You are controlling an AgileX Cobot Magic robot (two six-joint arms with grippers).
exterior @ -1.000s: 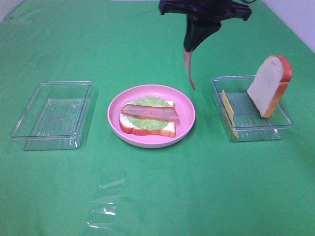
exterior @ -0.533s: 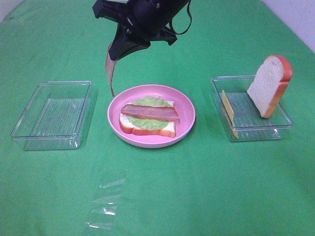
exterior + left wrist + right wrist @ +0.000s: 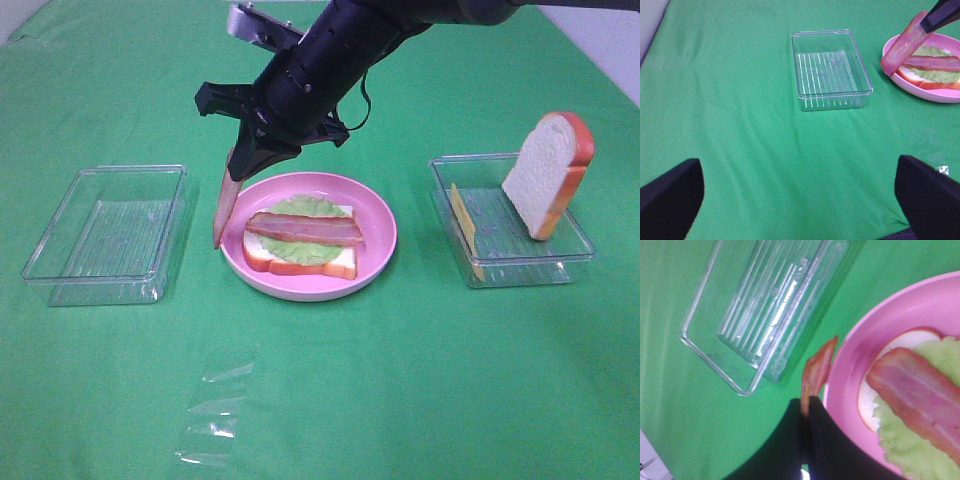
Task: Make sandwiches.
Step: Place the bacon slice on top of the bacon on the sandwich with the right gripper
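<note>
The right gripper (image 3: 243, 158) pinches one end of a reddish toy bacon strip (image 3: 225, 205). The strip dangles with its free end just off the left rim of the round pink plate (image 3: 300, 292), probably so it can be laid down lengthwise. On the plate, a white bread slice with orange-brown crust (image 3: 300, 264) carries a frilly pale-green lettuce leaf (image 3: 298, 249) and a second bacon strip (image 3: 305, 228). Right of the plate, a clear rectangular plastic tray (image 3: 520, 272) holds the second bread slice (image 3: 545, 175), propped upright, and the thin yellow cheese slice (image 3: 462, 220). The left gripper (image 3: 800, 200) is spread wide and empty, well apart from the plate.

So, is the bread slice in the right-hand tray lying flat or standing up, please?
Standing up, tilted: the bread slice rests on its lower edge in the tray, rising above its rim.
</note>
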